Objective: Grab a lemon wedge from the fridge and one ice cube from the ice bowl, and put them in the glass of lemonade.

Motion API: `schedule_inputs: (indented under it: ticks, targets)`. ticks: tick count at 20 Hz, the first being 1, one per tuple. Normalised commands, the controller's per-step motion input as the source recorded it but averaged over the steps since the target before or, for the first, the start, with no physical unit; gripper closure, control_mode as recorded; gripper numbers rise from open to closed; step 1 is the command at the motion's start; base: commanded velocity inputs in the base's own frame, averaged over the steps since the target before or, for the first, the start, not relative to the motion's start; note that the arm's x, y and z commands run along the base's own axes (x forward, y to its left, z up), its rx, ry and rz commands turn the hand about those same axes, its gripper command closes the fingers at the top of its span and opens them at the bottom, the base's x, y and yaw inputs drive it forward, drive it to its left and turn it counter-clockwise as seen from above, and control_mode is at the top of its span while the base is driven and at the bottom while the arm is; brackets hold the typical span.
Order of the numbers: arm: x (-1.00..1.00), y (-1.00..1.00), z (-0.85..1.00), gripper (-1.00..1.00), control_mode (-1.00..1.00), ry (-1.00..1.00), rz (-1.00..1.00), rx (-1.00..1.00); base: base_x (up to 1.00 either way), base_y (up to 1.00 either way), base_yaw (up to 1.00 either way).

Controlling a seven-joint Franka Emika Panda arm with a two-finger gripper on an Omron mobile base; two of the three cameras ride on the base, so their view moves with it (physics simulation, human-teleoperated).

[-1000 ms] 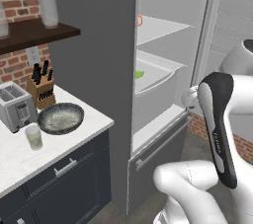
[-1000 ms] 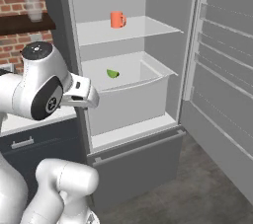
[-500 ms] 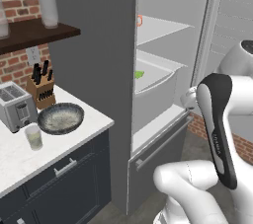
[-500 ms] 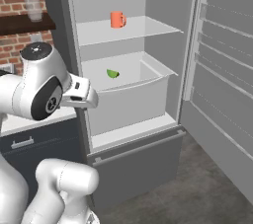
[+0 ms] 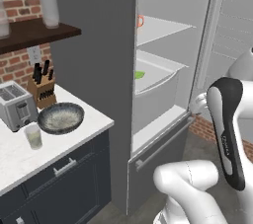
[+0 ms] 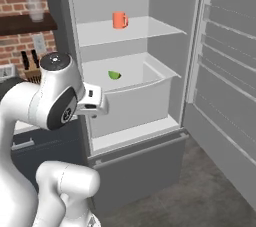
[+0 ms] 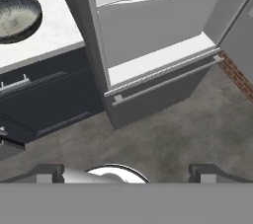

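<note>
Two base views and the hand view all take in the fridge [image 6: 150, 71], its door swung wide to the right and its white shelves bare to the gripper [image 7: 126, 171], which hangs low in front of it with jaws spread wide and nothing between them. Beyond and left of the gripper runs the counter [image 5: 74, 134]. On it, the left base view shows the ice bowl [image 5: 61, 118] with its speckled whitish fill. Beside the bowl stands the silver toaster [image 5: 17, 104], with the knife block [image 5: 41, 82] behind. The glass of lemonade [image 5: 33, 136] sits in front, just beside the bowl; the hand view catches the bowl but not the glass. Right base view alone shows the orange mug [image 6: 119, 20] whole on the upper shelf. Far ahead of the gripper, the lemon wedge [image 6: 114, 75] lies on the fridge's lower shelf. Since the earlier frames, arm and gripper have shifted a little; the things sit as before.
</note>
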Motion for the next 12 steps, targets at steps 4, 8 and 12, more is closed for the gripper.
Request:
schedule_inputs:
  ticks: [4, 8, 12]
  targets:
    - [0.00, 0.00, 0.00, -1.00, 1.00, 0.00, 0.00, 0.00, 0.02, -0.67, 0.28]
    - [0.00, 0.00, 0.00, -1.00, 1.00, 0.00, 0.00, 0.00, 0.09, -0.70, 0.32]
    - [0.00, 0.00, 0.00, -1.00, 1.00, 0.00, 0.00, 0.00, 0.35, -0.82, 0.39]
